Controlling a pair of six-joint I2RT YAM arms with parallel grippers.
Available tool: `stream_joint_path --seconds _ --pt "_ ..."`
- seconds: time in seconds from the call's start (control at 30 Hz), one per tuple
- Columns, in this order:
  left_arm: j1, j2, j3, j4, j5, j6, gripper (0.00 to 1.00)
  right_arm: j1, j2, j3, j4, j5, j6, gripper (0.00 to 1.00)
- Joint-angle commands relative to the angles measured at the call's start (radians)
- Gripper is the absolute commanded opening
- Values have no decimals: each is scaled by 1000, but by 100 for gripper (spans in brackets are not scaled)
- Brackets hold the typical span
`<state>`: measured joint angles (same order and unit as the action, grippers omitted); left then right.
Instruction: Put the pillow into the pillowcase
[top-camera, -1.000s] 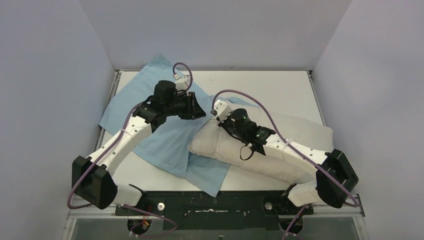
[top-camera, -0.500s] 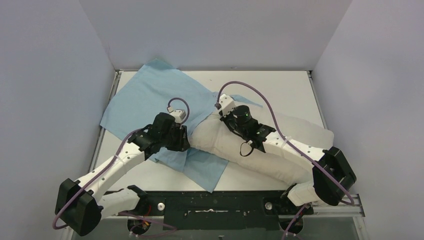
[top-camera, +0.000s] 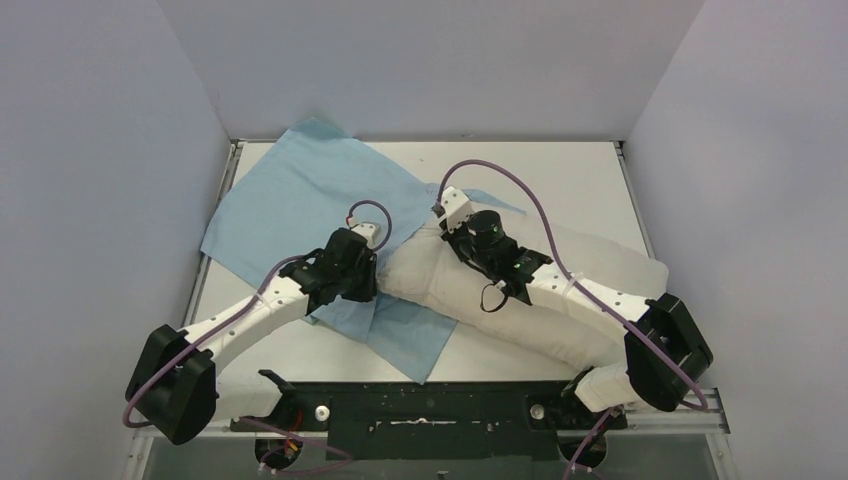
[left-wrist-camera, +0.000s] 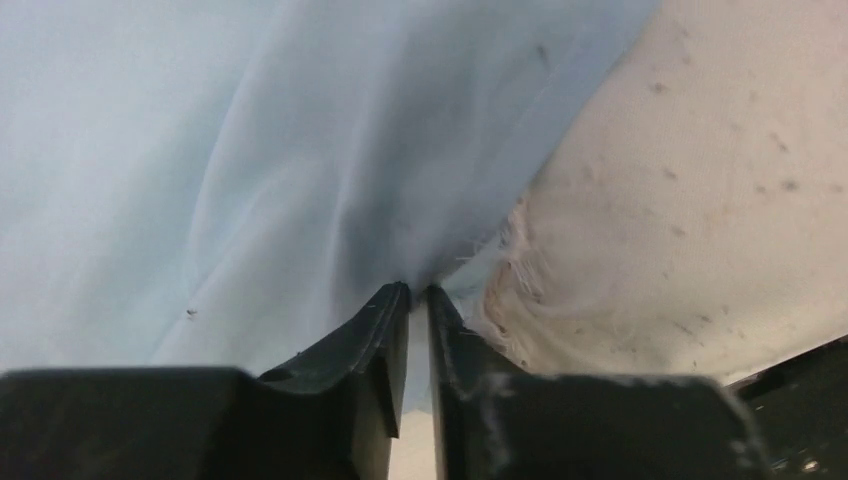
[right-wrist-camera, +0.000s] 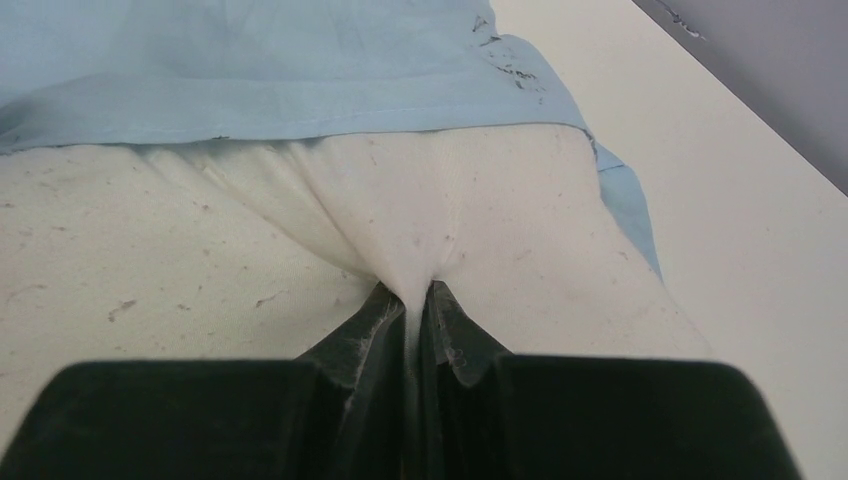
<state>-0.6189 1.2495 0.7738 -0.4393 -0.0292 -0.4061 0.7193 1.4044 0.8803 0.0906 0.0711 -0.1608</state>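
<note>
The off-white pillow (top-camera: 590, 285) lies across the right half of the table, its left end at the pillowcase mouth. The light blue pillowcase (top-camera: 285, 200) is spread flat at the back left, plain side up. My left gripper (top-camera: 368, 285) is shut on the pillowcase edge (left-wrist-camera: 350, 190) beside the pillow's corner (left-wrist-camera: 700, 180). My right gripper (top-camera: 447, 215) is shut on a pinch of pillow fabric (right-wrist-camera: 400, 215) near the pillow's far left end, where the blue cloth (right-wrist-camera: 250, 70) overlaps it.
The white table (top-camera: 540, 180) has grey walls on three sides. A black rail (top-camera: 430, 410) with the arm bases runs along the near edge. Purple cables loop above both wrists.
My left arm swung from the back down to the near edge of the pillowcase by the pillow's corner and closed on it. My right gripper shifted slightly toward the back with the pillow.
</note>
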Motion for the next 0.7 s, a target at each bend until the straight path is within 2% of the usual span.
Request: stream_joint_path --seconds 0.0,0.1,0.23,0.47,0.67 --pt "-13 -29 20 63 -12 20 0 -21 -32 -7 91 21 23 0" --pt "-14 -106 55 21 18 21 0 -21 -18 -15 92 20 17 0" --pt "-16 -211 75 43 95 -14 0 -16 10 -33 110 3 7 0" --pt "-16 -239 83 26 142 -39 0 -9 27 -18 108 19 7 0" --pt "-24 -263 80 141 281 -124 0 18 77 18 140 136 57 0"
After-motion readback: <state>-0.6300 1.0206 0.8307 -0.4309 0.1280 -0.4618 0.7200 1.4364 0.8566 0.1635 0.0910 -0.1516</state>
